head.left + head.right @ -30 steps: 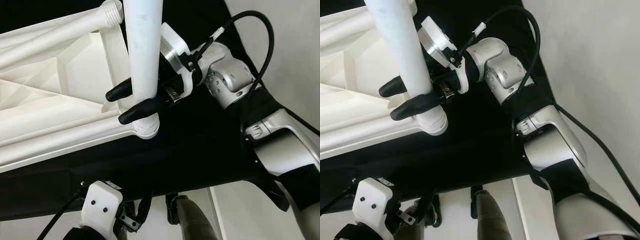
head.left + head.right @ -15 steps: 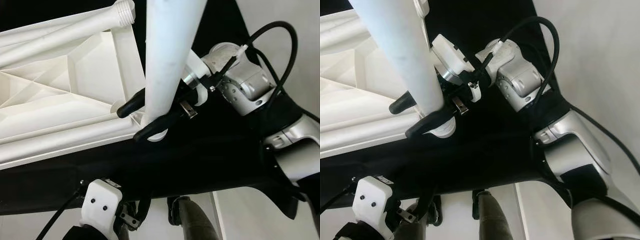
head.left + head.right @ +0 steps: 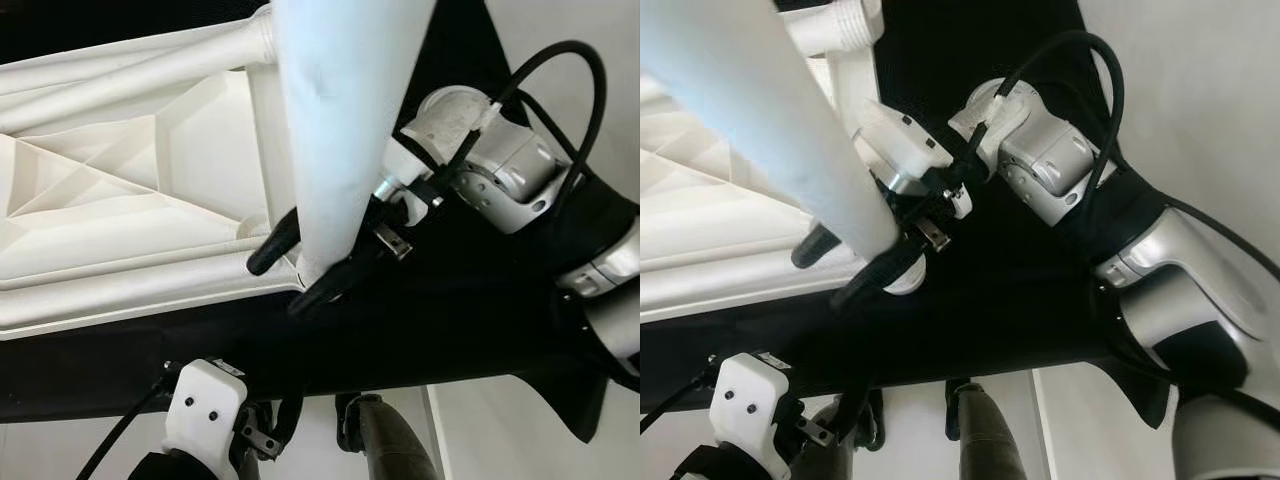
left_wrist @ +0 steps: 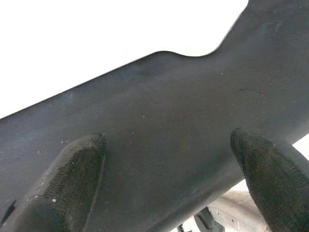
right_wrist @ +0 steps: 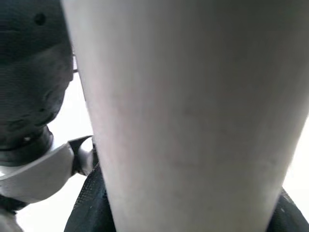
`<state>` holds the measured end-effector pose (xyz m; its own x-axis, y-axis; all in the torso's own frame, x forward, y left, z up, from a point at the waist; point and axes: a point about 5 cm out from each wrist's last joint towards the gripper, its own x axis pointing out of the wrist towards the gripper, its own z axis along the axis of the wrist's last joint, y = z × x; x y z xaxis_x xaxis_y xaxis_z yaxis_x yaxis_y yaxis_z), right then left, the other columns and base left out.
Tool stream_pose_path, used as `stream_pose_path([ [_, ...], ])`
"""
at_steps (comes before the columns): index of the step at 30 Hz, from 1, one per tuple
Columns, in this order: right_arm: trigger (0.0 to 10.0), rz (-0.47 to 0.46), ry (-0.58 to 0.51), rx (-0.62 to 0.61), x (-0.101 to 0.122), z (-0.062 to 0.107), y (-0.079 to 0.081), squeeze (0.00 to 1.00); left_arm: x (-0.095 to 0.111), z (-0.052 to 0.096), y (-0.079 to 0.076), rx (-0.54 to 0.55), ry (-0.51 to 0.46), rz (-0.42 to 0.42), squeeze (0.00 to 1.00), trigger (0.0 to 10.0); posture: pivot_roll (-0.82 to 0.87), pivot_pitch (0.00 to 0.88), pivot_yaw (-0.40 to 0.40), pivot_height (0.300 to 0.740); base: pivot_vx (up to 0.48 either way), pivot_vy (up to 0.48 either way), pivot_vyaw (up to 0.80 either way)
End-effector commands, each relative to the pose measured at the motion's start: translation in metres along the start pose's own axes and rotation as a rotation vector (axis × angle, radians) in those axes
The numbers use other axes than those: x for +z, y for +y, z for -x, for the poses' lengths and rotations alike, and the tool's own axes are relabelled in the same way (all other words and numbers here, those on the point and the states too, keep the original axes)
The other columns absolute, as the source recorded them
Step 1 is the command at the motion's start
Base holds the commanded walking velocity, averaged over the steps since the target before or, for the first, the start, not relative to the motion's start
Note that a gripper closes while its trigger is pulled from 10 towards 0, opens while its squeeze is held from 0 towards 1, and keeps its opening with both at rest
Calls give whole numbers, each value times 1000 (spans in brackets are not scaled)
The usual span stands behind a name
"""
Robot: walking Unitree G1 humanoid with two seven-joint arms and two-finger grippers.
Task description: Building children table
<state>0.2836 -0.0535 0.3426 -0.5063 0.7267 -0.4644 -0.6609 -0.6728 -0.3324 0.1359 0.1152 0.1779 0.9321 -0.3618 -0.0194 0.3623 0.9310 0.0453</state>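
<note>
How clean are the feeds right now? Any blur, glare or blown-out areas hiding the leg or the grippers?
Eye views: the table leg looms close and soft, with the right gripper and the tabletop underside fairly sharp. Left wrist view: the background is blown out to white, the left gripper's fingers sharp against the black cloth. Right wrist view: the leg is blurred and featureless.

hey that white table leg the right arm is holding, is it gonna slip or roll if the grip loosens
Likely yes. The leg is a smooth, round white tube, so it would probably slide in the right pincer and roll if dropped. It looks stiff and hollow, probably light. The pincer grips near the lower end, by the tabletop corner, so the long upper part could lever it sideways.
</note>
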Motion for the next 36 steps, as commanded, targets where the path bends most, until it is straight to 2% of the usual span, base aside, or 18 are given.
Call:
stream_pose_path([
  [1, 10000, -181, 37, 107, -35, -14, 16, 0, -6, 1, -1, 5, 36, 5, 0, 10000, 59, 488, -27, 740, 0, 0, 0],
  [5, 10000, -201, -7, 116, -34, -16, 18, 0, -6, 1, -1, 6, 34, 6, 0, 10000, 56, 488, -28, 740, 0, 0, 0],
  [14, 10000, -200, -84, 52, -44, -16, 10, 0, -7, 0, 0, 9, 32, 4, 0, 10000, 58, 489, -29, 740, 0, 0, 0],
  [28, 10000, -174, -88, -51, -51, -8, 8, 0, -7, 0, 2, 7, 34, 0, 0, 10000, 59, 490, -16, 740, 0, 0, 0],
  [30, 10000, -172, -77, -120, -51, -6, 6, 0, -7, 0, 3, 6, 35, -2, 0, 10000, 54, 488, -16, 740, 0, 0, 0],
  [32, 10000, -172, -77, -120, -51, -6, 6, 0, -7, 0, 3, 6, 35, -2, 0, 10000, 54, 488, -16, 740, 0, 0, 0],
  [36, 10000, -185, -56, -197, -53, -3, 6, 0, -7, -1, 3, 7, 34, -3, 0, 10000, 54, 485, -15, 740, 0, 0, 0],
])
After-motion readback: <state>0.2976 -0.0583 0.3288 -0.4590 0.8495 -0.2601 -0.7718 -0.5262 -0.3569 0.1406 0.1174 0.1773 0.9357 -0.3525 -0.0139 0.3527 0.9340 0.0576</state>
